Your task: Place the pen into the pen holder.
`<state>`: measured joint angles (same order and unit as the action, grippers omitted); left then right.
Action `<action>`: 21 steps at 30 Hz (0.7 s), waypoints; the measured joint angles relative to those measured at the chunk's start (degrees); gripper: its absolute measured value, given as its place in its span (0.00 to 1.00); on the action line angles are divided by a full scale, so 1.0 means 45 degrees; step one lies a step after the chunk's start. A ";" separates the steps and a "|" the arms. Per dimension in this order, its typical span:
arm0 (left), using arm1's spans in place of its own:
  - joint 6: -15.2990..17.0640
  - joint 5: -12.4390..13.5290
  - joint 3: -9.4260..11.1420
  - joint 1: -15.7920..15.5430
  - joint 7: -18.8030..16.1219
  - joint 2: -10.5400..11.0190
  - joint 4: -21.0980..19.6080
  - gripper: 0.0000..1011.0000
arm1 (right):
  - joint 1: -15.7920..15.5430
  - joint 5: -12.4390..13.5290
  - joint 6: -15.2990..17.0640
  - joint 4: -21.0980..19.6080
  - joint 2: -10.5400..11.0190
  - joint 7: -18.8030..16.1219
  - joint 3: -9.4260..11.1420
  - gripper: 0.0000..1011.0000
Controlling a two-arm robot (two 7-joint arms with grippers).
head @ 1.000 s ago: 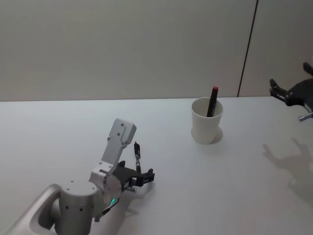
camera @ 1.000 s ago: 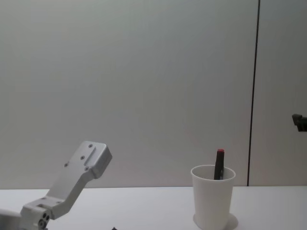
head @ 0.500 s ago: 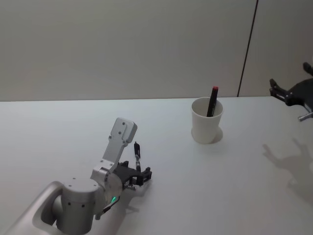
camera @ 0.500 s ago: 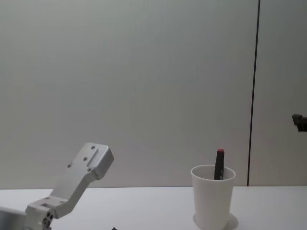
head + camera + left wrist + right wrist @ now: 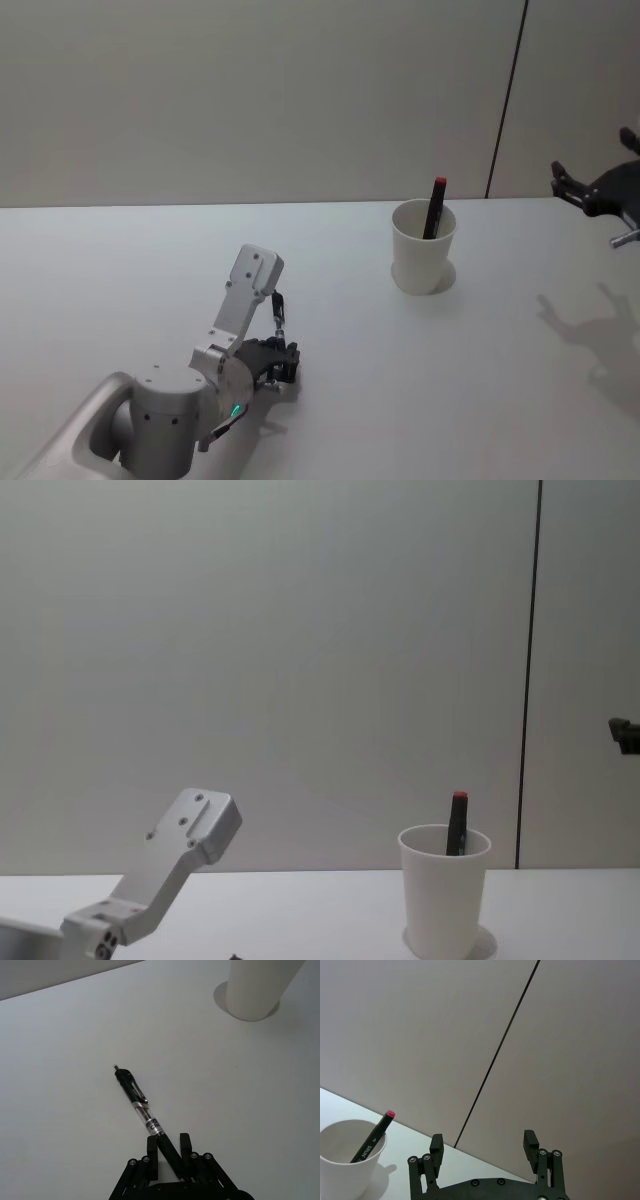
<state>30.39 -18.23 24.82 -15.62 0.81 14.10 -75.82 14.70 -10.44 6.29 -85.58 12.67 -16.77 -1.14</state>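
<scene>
Low over the table (image 5: 70, 1035), left pincer (image 5: 168, 1138) pinches the pen (image 5: 139, 1104); right pincer (image 5: 483, 1136) hangs spread.

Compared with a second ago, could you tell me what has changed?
The left gripper closed its fingers on the end of the black pen, edging slightly right. The pen still lies on the table; the paper cup with its red-capped marker and the open right gripper, parked at the right, stayed put.
</scene>
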 joint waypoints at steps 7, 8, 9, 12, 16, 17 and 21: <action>0.0008 0.0013 0.0000 0.0010 -0.0007 -0.0058 0.0065 0.21 | 0.0000 0.0000 0.0000 0.0000 0.0001 0.0000 0.0000 0.99; 0.0008 0.0015 -0.0001 0.0019 -0.0015 -0.0064 0.0070 0.21 | 0.0000 0.0001 0.0000 0.0000 0.0000 0.0000 0.0000 0.99; 0.0008 0.0015 -0.0001 0.0019 -0.0015 -0.0064 0.0070 0.19 | 0.0000 0.0000 0.0000 0.0000 0.0000 0.0000 0.0000 0.99; -0.0005 0.0020 -0.0002 0.0048 -0.0046 -0.0071 0.0070 0.18 | 0.0000 0.0000 0.0000 0.0000 0.0001 0.0000 0.0000 0.99; -0.0062 0.0049 -0.0005 0.0092 -0.0088 -0.0069 0.0033 0.15 | 0.0001 0.0000 0.0000 -0.0001 0.0000 0.0000 0.0000 0.99; -0.0077 0.0058 -0.0006 0.0106 -0.0097 -0.0065 0.0016 0.15 | 0.0000 0.0000 0.0000 0.0000 0.0001 0.0000 0.0000 0.99; -0.0155 0.0141 -0.0016 0.0172 -0.0178 -0.0030 -0.0103 0.13 | 0.0000 0.0000 0.0000 0.0000 0.0000 0.0000 0.0000 0.99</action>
<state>29.70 -17.59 24.75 -14.84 0.01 13.96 -76.29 14.70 -10.44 6.29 -85.58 12.67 -16.77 -1.14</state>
